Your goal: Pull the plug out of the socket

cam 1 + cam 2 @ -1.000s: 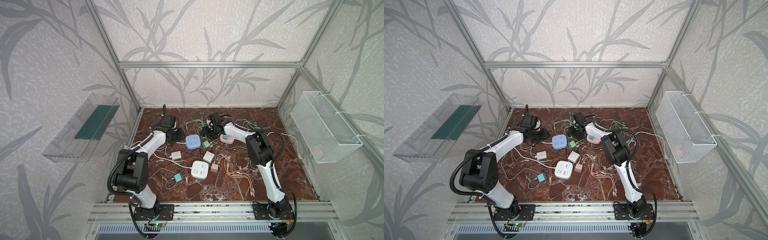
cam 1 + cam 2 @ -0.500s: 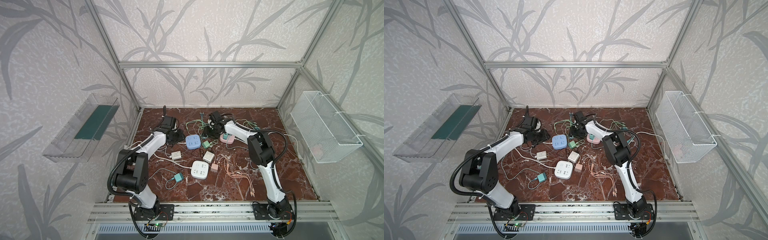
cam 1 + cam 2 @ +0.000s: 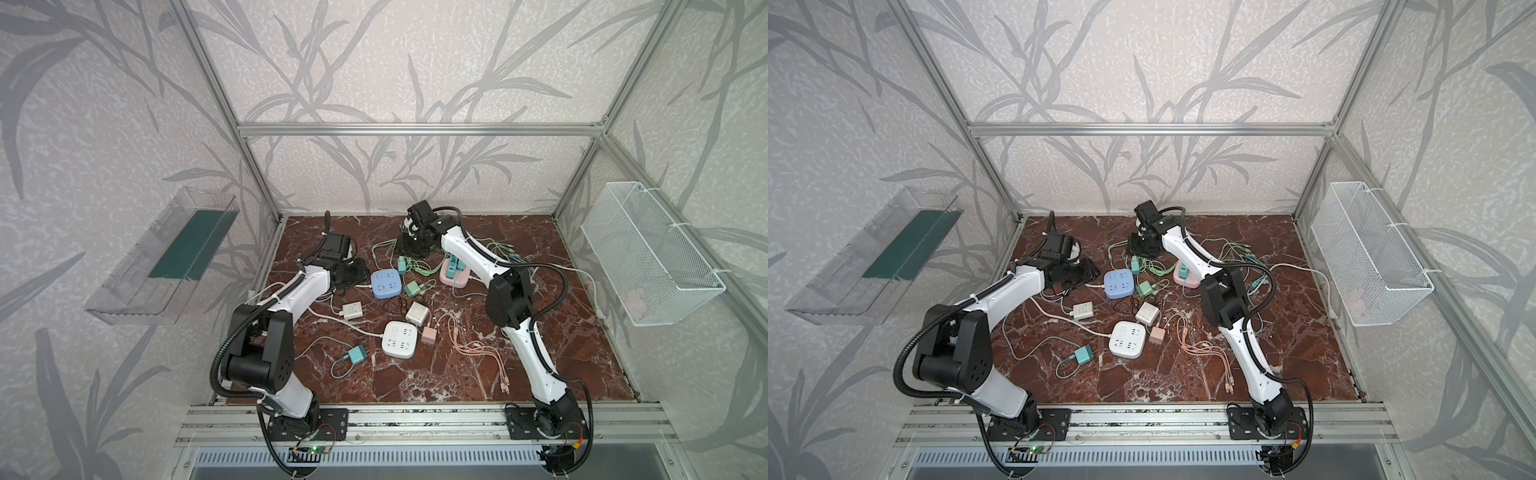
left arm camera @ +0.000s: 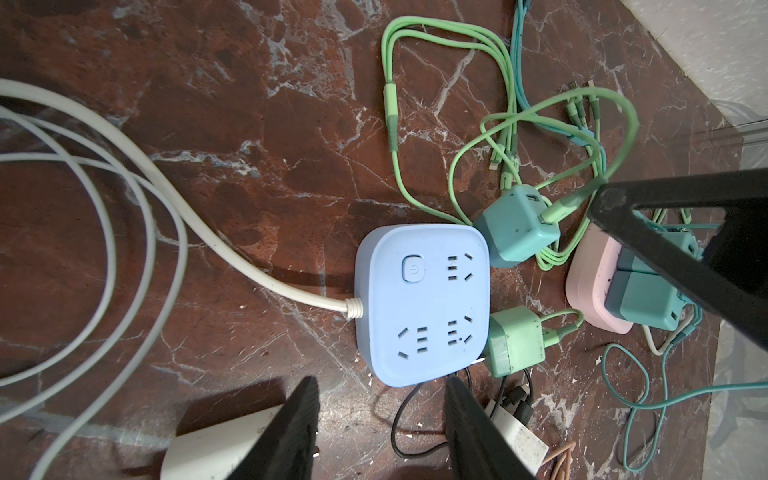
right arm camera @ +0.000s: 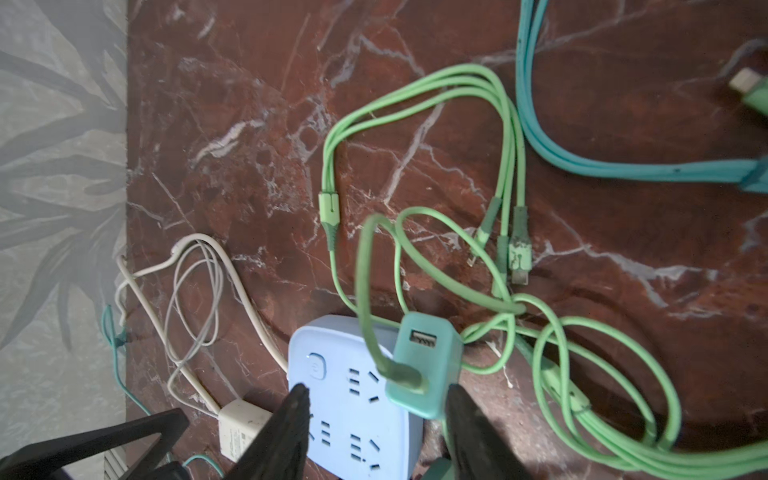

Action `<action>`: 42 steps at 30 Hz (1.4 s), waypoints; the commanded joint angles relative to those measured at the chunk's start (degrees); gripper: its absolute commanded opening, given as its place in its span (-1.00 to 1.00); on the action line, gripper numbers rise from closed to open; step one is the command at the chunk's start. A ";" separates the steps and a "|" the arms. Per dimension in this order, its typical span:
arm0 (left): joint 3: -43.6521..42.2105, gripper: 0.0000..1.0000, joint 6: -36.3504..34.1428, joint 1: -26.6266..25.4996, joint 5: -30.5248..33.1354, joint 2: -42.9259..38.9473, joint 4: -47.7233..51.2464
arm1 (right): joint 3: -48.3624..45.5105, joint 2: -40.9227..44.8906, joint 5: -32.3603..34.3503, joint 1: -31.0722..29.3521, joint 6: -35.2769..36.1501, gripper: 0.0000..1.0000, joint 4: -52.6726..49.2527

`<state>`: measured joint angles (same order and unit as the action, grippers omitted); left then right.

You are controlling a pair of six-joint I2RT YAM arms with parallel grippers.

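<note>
Both arms are the same build. The left arm (image 3: pixel 301 286) and the right arm (image 3: pixel 469 253) are glossy white rounded shells, with chunky matte black joint housings (image 3: pixel 266 345) in between. There's a ribbed black hose (image 3: pixel 216 365) looping round the left shoulder and a smooth black cable (image 3: pixel 564 286) looping off the right elbow. Thin black wiring runs along the white shells too. Each arm sits on a flat black base plate (image 3: pixel 332 424) bolted down at the corners. The jaws are plain black tapering wedges, slightly scuffed.
</note>
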<state>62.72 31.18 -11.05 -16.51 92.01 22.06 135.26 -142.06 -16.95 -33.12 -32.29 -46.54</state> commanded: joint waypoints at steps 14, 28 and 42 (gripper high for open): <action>-0.42 0.01 -0.52 -0.29 -0.54 -1.30 -0.77 | -3.37 6.39 5.78 -0.62 3.94 0.07 -4.59; 5.23 0.07 -3.31 -6.94 6.14 -3.01 1.31 | -31.10 27.00 3.26 -0.78 8.76 0.07 16.89; 12.94 0.22 -5.34 -20.38 8.78 3.70 -2.20 | -69.42 56.11 8.14 8.17 9.66 0.08 39.10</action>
<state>72.60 27.46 -29.45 -8.71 93.08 20.49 69.01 -88.73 -10.07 -27.86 -22.04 -12.60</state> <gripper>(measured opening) 0.609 0.544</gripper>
